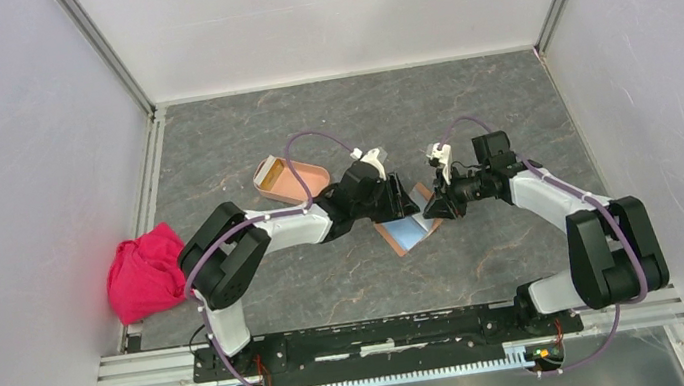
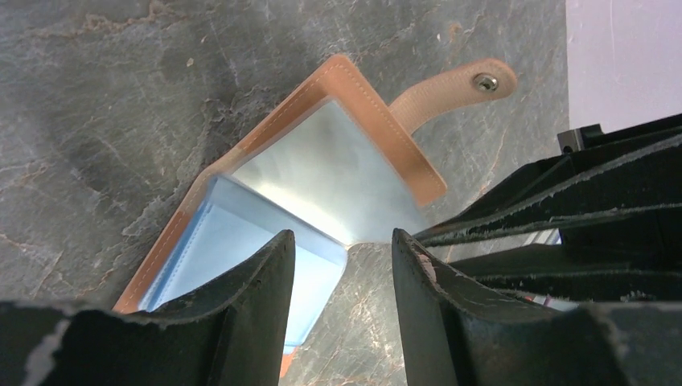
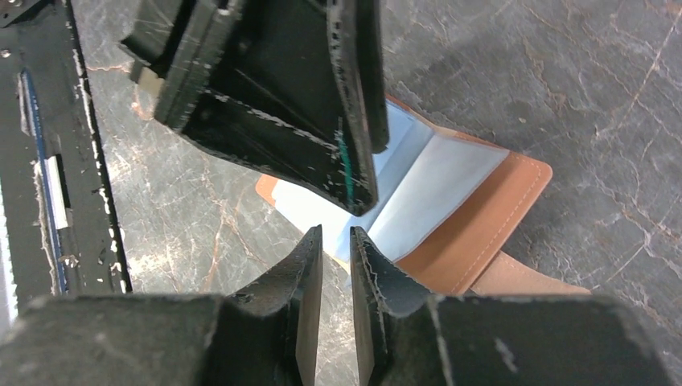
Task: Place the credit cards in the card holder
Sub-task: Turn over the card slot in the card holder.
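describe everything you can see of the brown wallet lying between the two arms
The brown wallet lies open and flat on the grey marbled tabletop. It looks like tan leather with pale stitching along its edge, and a strap with a metal snap sticks out from one side. Inside are glossy, bluish clear plastic sleeves, fanned over each other. The left end effector and right end effector hang close over the sleeves; whether either touches them is unclear.

Salmon-pink oval tray, pale card [image 1: 268,174] at its left end
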You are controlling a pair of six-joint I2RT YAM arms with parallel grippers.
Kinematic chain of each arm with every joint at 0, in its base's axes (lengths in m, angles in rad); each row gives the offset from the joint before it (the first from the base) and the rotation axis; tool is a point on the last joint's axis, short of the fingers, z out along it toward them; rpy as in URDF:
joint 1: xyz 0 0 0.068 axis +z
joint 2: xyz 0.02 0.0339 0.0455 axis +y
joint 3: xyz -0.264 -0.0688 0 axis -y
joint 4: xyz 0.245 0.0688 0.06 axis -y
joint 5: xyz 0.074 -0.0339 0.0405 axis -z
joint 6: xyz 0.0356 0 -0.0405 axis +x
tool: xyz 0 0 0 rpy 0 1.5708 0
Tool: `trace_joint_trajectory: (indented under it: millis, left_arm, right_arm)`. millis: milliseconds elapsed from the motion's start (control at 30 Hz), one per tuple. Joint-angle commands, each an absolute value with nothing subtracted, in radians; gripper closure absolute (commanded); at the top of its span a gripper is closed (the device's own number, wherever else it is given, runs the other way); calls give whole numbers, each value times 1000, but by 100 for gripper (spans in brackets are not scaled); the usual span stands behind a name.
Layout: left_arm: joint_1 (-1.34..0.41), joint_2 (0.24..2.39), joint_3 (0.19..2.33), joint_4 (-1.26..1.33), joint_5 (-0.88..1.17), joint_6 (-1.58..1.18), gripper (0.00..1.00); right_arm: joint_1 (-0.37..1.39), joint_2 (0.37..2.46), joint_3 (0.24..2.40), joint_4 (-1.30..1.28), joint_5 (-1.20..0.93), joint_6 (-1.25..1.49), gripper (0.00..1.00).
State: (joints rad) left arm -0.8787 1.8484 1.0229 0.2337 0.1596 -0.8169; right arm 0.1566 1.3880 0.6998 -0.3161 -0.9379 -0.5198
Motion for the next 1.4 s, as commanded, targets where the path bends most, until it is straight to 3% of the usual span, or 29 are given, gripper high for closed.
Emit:
trace_joint_trajectory:
  millis: [0,1367]
  left_arm:
    - [-884,1830,1080,242,165,-759,45]
    - [-884,1956,1179,361,248,-836,46]
  right_arm:
    - [156,1339,718,-331,-1025,-575,75]
    - [118,1216,717,-384,-1074,-658,74]
